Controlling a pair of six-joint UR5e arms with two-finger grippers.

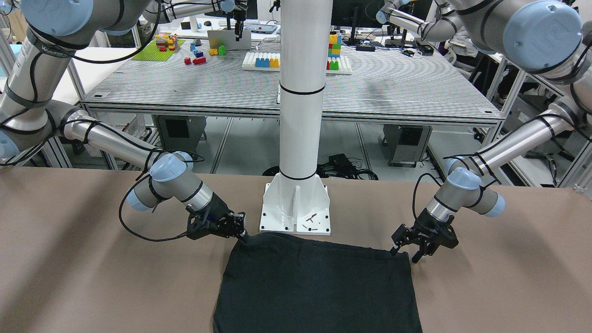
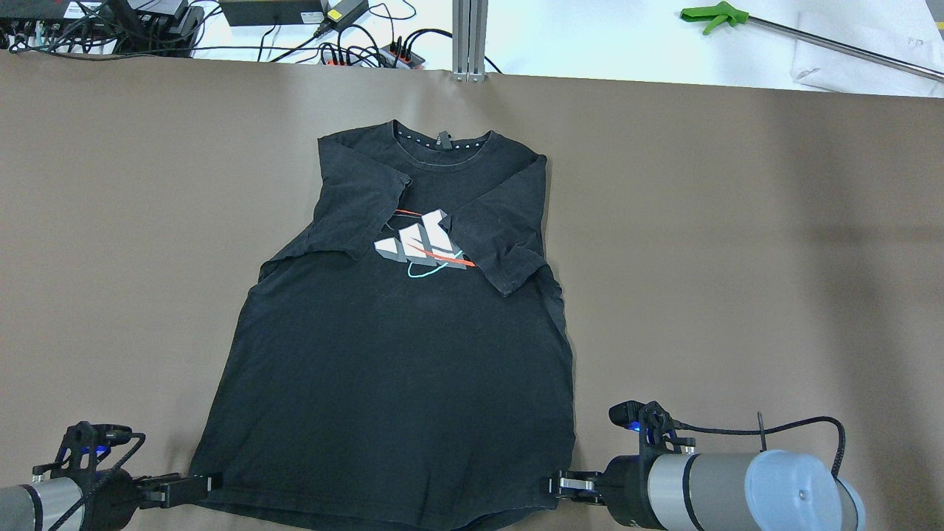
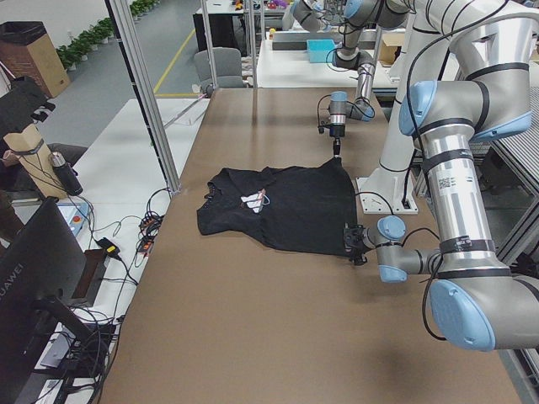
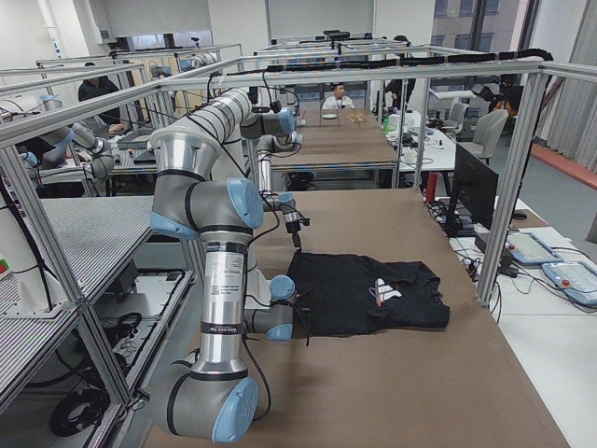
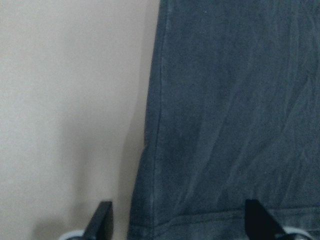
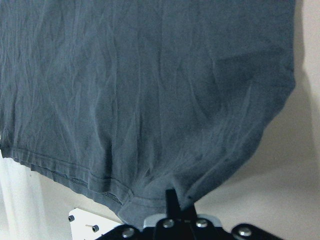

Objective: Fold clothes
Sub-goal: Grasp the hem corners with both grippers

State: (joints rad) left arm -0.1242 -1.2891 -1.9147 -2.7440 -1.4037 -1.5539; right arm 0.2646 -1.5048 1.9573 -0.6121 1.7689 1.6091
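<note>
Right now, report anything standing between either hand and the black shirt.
Nothing visible does. The left hand and right hand are both at the hem corners of the black fabric T-shirt, flat on the brown table.

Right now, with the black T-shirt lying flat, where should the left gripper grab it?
The near hem corner of the T-shirt, on the robot's left, approached low from the robot's side. The hem lies flat there, between the left gripper's open fingers.
</note>
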